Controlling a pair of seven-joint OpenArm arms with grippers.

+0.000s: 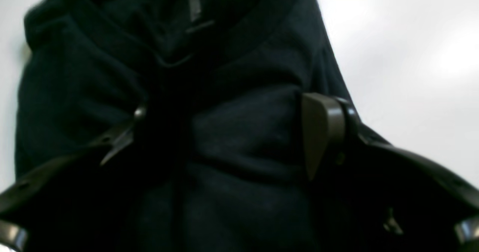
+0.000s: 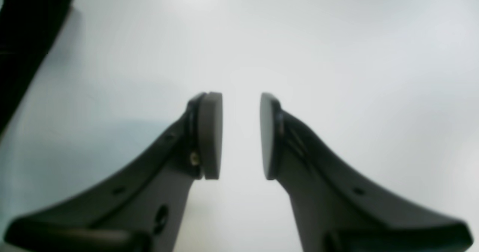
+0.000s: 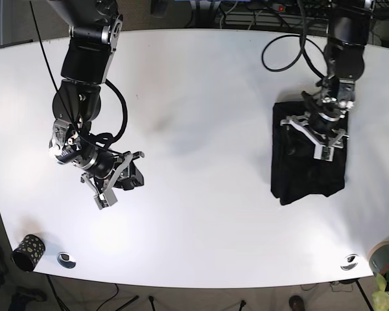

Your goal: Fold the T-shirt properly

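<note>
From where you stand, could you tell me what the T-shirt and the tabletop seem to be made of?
The T-shirt looks like a soft, matte knit fabric, probably cotton: it is black, creased and folded into layers. The tabletop appears to be a smooth white laminate or painted board with a slight sheen; its exact material is unclear.

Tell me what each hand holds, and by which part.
Right hand: open, holding nothing. Left hand: over the folded T-shirt, cloth between its fingers; whether it grips cannot be told.

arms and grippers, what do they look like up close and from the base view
Both arms are black with silver-grey joint housings and loose black cables looping beside them. The right gripper has two dark curved fingers ending in flat grey rectangular pads, with small screw holes along them. The left gripper shows pale grey fingers against the dark T-shirt.
</note>
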